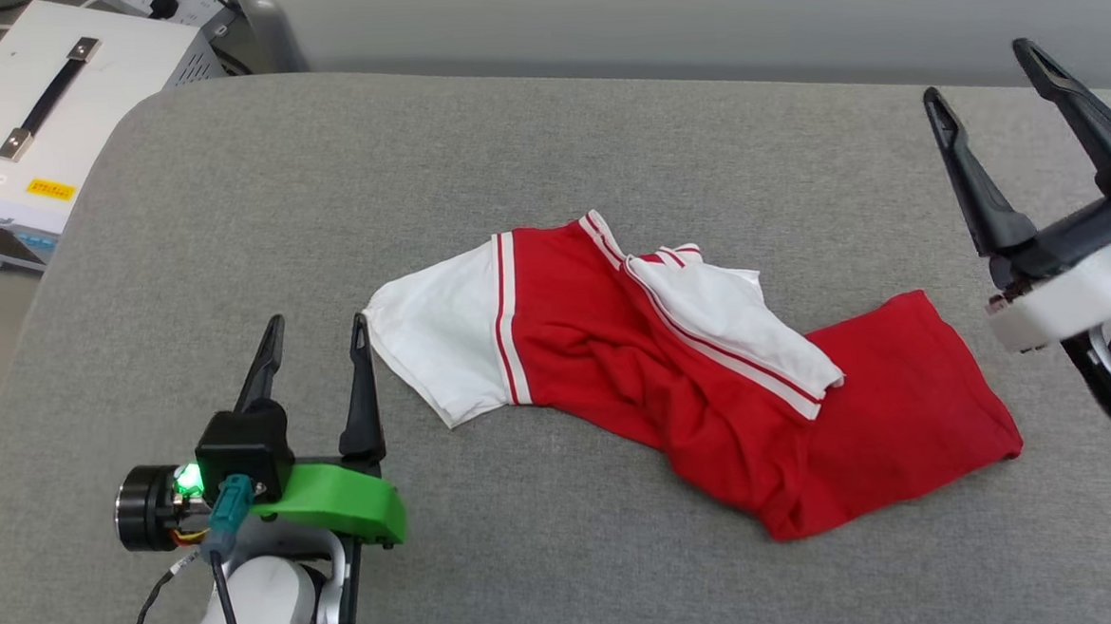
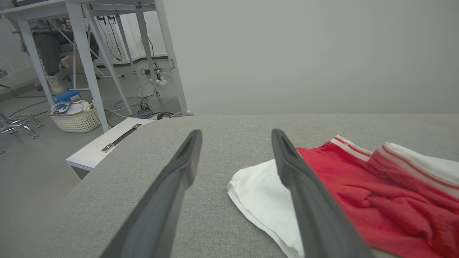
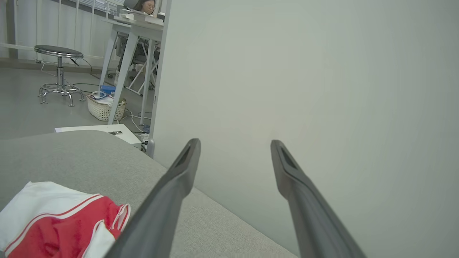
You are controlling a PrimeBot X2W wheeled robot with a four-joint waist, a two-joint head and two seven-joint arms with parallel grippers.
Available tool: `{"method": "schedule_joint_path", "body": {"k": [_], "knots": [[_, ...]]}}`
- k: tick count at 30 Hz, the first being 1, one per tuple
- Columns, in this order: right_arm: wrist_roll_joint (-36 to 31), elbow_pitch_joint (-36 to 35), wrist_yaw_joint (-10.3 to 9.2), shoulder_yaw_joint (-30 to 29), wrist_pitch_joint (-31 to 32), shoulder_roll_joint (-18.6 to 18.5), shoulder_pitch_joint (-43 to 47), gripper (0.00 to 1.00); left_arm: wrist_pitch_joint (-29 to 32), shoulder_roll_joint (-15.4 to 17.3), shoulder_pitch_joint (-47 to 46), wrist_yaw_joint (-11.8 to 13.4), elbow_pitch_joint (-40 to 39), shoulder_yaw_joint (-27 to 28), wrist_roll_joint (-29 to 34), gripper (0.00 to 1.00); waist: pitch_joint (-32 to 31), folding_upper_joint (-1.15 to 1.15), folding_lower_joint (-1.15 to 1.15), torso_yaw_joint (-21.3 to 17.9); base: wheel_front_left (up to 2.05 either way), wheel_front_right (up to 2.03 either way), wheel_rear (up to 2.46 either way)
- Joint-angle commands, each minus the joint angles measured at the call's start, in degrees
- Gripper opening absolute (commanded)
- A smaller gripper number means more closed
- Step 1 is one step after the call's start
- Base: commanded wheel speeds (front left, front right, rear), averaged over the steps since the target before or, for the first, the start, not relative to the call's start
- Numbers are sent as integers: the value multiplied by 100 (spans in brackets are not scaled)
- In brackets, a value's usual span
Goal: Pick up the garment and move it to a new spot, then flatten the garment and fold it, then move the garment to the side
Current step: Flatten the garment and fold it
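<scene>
Garment (image 1: 614, 347) down on the grey desk (image 1: 603, 129), and nobody has hold of it! Left jaws are spread wide with nothing between them, well above the desk, and the inner finger (image 1: 362, 389) appears just beside the edge of the white sleeve (image 1: 443, 342). Not touching, it only looks close from the head view. In the left wrist view that sleeve's corner (image 2: 258, 193) peeks into the gap.

Right jaws are parted wide too, and empty. They're held up beyond the red hem end, with one finger (image 1: 972, 185) well clear of the cloth.

The shirt itself sprawls across the middle of the desk, running from the white sleeve on the left to the red hem on the right. It's rumpled and twisted, with the other white sleeve (image 1: 737, 326) flopped over the red body. Past the desk's far left corner sits a white box (image 1: 40, 101).

My read: it's lying loose on the desk, but nothing is flat and nothing is folded. Smoothing, folding and the shift to the side all look to be ahead.
</scene>
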Motion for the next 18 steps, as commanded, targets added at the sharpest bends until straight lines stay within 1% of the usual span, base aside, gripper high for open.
{"method": "schedule_joint_path", "body": {"k": [1,2,5,10,15,18], "knots": [[266,118,-3,327,273,-219,-339,100,-32,-122,134,-84,-79,115,158,100,122,0,0,136,0,0,0],[425,185,-3,578,478,-370,-511,100,-32,-182,167,-134,-103,174,235,100,155,0,0,173,0,0,0],[1044,386,-3,1566,1421,-882,-1106,100,-32,-400,221,-290,-181,386,465,100,290,0,0,294,0,0,0],[2155,485,-3,2857,2922,-1443,-1973,100,-32,-772,232,-520,-300,688,775,100,557,0,0,481,0,0,0],[3048,538,-3,3706,4216,-1665,-2591,100,-32,-1104,187,-768,-331,914,1007,100,859,0,0,655,0,0,0],[3254,627,-3,4107,4810,-1728,-2952,100,-32,-1287,107,-908,-350,1033,1134,100,1071,0,0,782,0,0,0]]}}
